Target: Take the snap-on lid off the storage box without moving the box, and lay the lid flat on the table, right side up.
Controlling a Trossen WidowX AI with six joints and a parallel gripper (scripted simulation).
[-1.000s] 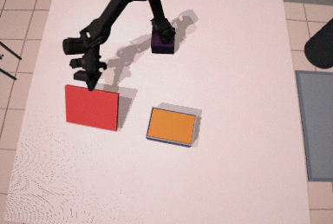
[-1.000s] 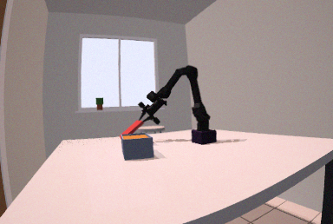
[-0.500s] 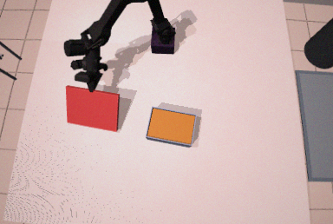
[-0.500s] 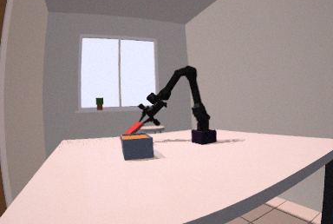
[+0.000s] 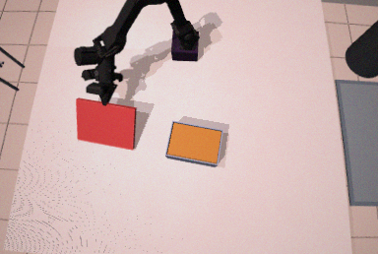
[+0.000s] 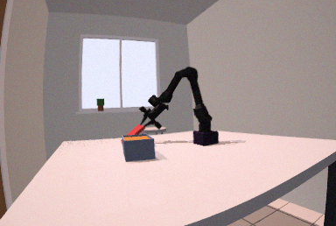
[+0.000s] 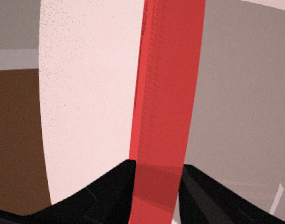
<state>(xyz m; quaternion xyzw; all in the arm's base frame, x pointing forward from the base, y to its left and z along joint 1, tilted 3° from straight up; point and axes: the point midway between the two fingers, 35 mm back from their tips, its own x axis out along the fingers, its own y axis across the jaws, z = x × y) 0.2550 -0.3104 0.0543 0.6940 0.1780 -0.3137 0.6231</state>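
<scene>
The red lid (image 5: 105, 124) (image 6: 136, 130) (image 7: 168, 90) is off the box, to its left in the top view. It slants, with its upper edge at the fingers and the far edge lower. My gripper (image 5: 104, 102) (image 6: 143, 125) (image 7: 157, 172) is shut on the middle of that upper edge. Whether the lower edge touches the table is hidden behind the box in the exterior view. The blue-grey storage box (image 5: 192, 161) (image 6: 139, 150) stands upright and open on the table, with an orange surface (image 5: 194, 142) showing inside its rim.
The white table (image 5: 266, 94) (image 6: 197, 171) bears the arm's dark base (image 5: 185, 54) (image 6: 206, 137) behind the box in the top view. The table's left edge runs a little beyond the lid. A grey-blue panel (image 5: 361, 143) lies beyond the right edge.
</scene>
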